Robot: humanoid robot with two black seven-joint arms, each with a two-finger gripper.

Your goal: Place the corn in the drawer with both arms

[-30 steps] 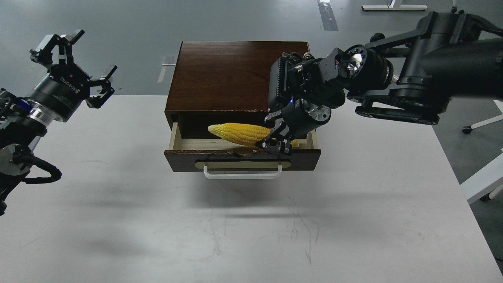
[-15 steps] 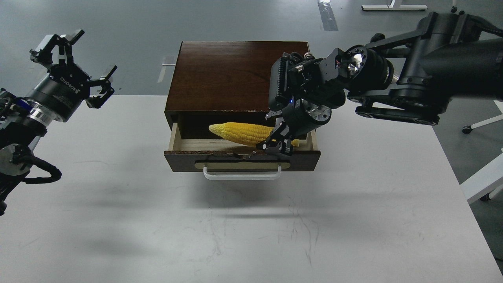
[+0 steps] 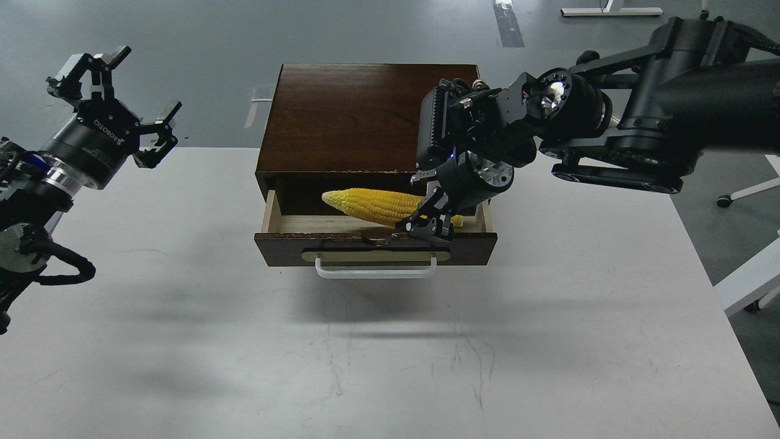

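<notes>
— Where's the corn (image 3: 372,205)?

— In the open drawer (image 3: 375,228), bright yellow, tip pointing left and tilted up, its thick end gripped by the right pincer (image 3: 428,224).

— And the drawer?

— Pulled out of its dark box, pale inside, white bar handle (image 3: 375,268) in front.

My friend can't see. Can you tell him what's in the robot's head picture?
A black right gripper holds the thick end of a bright yellow tapered corn cob over the open pale-wood drawer of a dark brown wooden box on a white table. The black left gripper hangs open, off to the left, holding nothing.
</notes>
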